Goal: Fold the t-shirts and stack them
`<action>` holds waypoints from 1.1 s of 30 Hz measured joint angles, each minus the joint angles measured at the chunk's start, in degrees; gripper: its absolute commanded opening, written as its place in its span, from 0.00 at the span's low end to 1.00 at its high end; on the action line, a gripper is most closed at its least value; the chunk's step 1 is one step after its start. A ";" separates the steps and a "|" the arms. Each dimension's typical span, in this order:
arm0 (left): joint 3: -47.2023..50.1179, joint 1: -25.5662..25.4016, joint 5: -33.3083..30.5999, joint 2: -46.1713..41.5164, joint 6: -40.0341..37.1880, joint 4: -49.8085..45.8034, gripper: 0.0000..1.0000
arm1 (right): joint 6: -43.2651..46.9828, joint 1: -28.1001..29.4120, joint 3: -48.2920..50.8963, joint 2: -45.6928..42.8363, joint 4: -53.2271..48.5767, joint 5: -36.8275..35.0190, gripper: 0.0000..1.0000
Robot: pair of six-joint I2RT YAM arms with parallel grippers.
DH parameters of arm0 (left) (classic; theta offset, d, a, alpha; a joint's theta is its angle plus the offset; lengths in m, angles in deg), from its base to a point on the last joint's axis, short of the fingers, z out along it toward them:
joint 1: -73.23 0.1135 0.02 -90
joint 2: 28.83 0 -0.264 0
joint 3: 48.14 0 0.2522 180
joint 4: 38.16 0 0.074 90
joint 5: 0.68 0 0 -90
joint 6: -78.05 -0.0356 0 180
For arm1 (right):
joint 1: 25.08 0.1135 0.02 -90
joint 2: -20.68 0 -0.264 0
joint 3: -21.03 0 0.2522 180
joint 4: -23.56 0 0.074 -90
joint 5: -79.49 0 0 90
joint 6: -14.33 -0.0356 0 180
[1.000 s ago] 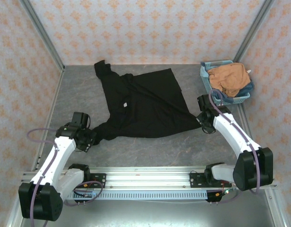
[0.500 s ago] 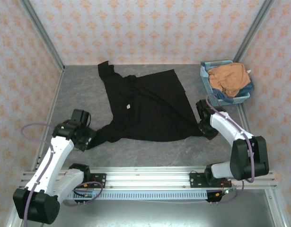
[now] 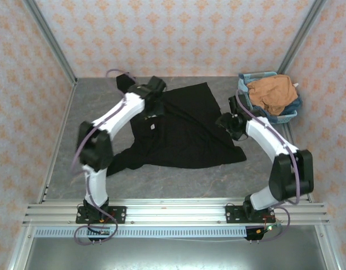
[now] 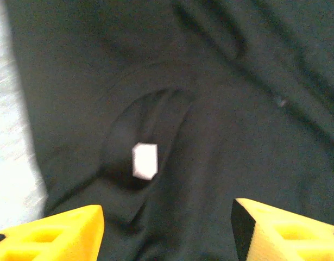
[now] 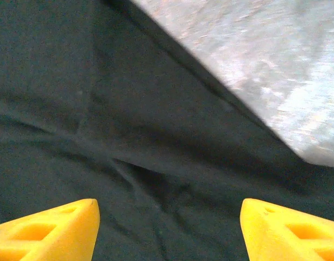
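The black t-shirt (image 3: 184,140) lies spread in the middle of the table (image 3: 94,112). The left gripper (image 3: 154,95) hangs over the shirt's upper left part, near the white label (image 4: 144,161). Its yellow fingers (image 4: 47,234) are wide apart and hold nothing. The right gripper (image 3: 224,121) is at the shirt's right edge, also open and empty. The orange-tan t-shirt (image 3: 272,93) lies in the blue basket (image 3: 243,90), upper right.

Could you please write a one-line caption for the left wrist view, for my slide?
The open left end effector above the black t-shirt and its white neck label, grey table at the edge.
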 measured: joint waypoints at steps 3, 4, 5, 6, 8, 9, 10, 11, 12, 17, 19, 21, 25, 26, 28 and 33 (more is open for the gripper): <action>-12.31 -0.26 -2.36 11.17 -2.49 -3.08 0.65 | 1.33 0.04 -2.16 4.79 0.11 2.38 0.69; -17.20 -0.15 -3.50 14.97 -2.93 -4.66 0.64 | 1.51 0.04 -2.47 6.03 0.11 2.67 0.69; -21.09 -0.07 -4.57 18.05 -3.43 -5.86 0.64 | 1.60 0.04 -2.60 7.02 0.11 2.80 0.68; -24.92 0.11 -5.79 21.09 -3.74 -7.32 0.63 | 1.79 0.04 -2.71 8.02 0.04 2.93 0.68; -29.27 0.37 -7.98 25.18 -4.00 -9.55 0.61 | 1.86 0.04 -3.48 10.05 -0.50 2.91 0.67; -29.73 0.55 -8.79 26.27 -4.00 -10.36 0.59 | 1.99 0.04 -4.15 11.04 -0.61 2.86 0.67; -29.66 0.81 -9.16 26.86 -4.02 -11.23 0.57 | 2.01 0.04 -5.20 12.17 -0.85 2.80 0.66; -29.40 1.05 -9.40 27.15 -4.07 -11.69 0.54 | 2.03 0.04 -6.12 13.11 -0.98 2.64 0.66; -28.85 1.33 -9.62 27.17 -4.20 -11.78 0.49 | 2.05 0.04 -7.37 14.23 -1.16 2.36 0.66; -27.65 2.95 -10.25 27.17 -4.48 -12.11 0.07 | 2.16 0.04 -13.38 19.54 -1.70 0.63 0.61; -26.58 3.65 -10.73 27.15 -4.76 -11.93 0.00 | 1.92 0.04 -15.91 22.23 -1.99 0.26 0.58; -24.65 4.26 -11.52 26.73 -4.66 -11.32 0.00 | 1.60 0.04 -18.56 25.31 -2.27 0.02 0.51; -18.91 5.90 -11.89 22.80 -4.61 -9.77 0.00 | 0.59 0.04 -24.28 32.22 -4.15 -0.92 0.27; -17.70 6.54 -11.87 21.49 -4.57 -9.73 0.00 | 0.66 0.02 -25.57 33.57 -5.14 -1.44 0.21; -15.54 8.48 -11.85 18.18 -4.39 -9.31 0.00 | -0.20 0.00 -28.89 35.10 -7.45 -3.02 0.10; -11.65 15.13 -11.19 10.86 -4.35 -7.34 0.00 | -1.40 -0.37 -34.18 38.36 -10.99 -6.34 0.00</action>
